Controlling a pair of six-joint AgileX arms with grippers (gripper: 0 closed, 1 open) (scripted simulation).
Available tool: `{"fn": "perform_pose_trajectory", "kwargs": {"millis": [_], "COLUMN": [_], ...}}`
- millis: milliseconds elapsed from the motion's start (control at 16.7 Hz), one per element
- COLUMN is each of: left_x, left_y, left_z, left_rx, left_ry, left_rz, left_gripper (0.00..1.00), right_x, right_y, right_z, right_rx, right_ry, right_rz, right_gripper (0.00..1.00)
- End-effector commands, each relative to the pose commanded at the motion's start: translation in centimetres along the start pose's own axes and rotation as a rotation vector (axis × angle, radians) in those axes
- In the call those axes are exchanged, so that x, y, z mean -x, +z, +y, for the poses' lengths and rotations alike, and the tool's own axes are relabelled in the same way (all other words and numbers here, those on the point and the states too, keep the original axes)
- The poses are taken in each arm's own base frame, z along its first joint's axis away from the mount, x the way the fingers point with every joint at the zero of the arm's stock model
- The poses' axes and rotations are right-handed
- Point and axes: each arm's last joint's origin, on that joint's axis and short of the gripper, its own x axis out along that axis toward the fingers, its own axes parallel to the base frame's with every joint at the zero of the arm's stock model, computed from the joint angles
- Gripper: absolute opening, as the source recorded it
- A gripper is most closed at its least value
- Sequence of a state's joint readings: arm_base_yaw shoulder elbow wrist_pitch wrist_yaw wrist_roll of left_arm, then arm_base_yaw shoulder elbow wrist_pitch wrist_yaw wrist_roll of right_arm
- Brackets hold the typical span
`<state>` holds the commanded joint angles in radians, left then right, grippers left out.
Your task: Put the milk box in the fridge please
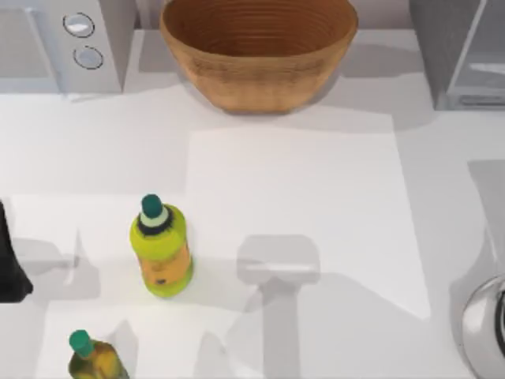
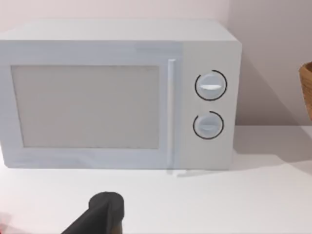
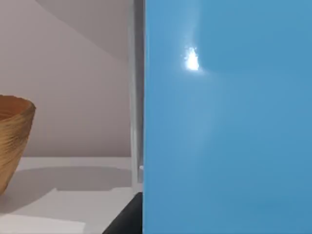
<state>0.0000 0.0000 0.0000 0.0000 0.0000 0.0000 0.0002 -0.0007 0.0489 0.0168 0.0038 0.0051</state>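
The milk box point(image 3: 226, 122) shows as a broad bright blue face very close in the right wrist view. A dark finger point(image 3: 123, 222) of my right gripper lies against its lower edge, so the gripper is shut on it. The fridge point(image 1: 461, 55), dark grey with a paler door panel, stands at the table's back right corner. A pale grey upright edge point(image 3: 138, 97) rises just beside the box. My left arm point(image 1: 9, 264) is parked at the table's left edge, facing the microwave.
A light grey microwave point(image 1: 59, 43) with two dials stands at the back left, and a wicker bowl point(image 1: 259, 47) at the back middle. Two yellow-green bottles point(image 1: 160, 249) point(image 1: 95, 359) stand front left. A rounded silver shape point(image 1: 485, 328) sits at the right edge.
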Motion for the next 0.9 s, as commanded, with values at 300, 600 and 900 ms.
{"fn": "perform_pose_trajectory", "kwargs": {"millis": [300, 600, 900], "left_x": [0.0, 0.0, 0.0], "left_y": [0.0, 0.0, 0.0], "left_z": [0.0, 0.0, 0.0], "left_rx": [0.000, 0.000, 0.000], "left_ry": [0.000, 0.000, 0.000], "left_rz": [0.000, 0.000, 0.000], "left_gripper": [1.00, 1.00, 1.00], "right_x": [-1.2, -7.2, -18.3], "right_y": [5.2, 10.0, 7.6], "right_z": [-0.2, -1.3, -4.3], "right_rx": [0.005, 0.025, 0.024], "right_ry": [0.014, 0.020, 0.016], "right_rz": [-0.138, -0.196, -0.114], "right_gripper": [0.00, 0.00, 0.00]}}
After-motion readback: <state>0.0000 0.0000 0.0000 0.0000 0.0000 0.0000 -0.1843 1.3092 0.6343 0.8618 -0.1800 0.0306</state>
